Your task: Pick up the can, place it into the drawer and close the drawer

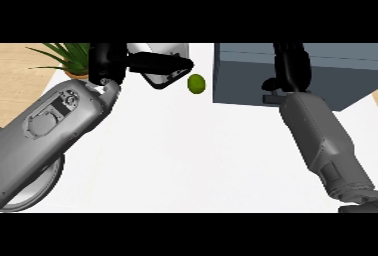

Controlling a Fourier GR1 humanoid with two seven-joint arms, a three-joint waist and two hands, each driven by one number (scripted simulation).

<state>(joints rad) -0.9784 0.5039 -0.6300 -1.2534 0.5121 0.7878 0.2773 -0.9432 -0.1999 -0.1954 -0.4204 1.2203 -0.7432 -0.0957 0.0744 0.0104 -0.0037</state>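
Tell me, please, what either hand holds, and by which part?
Nothing visibly: left hand open and empty near the green fruit; right hand on the drawer, grasp unclear.

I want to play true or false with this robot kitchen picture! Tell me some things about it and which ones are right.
1. A small green fruit lies on the white counter. True.
2. The plant stands at the view's right side. False: it is at the upper left, by the left arm.
3. The right hand is up at the grey-blue drawer unit. True.
4. The green fruit sits inside the drawer unit. False: it lies on the counter, just left of the unit.
5. A plate peeks out from under the left forearm at the lower left. True.
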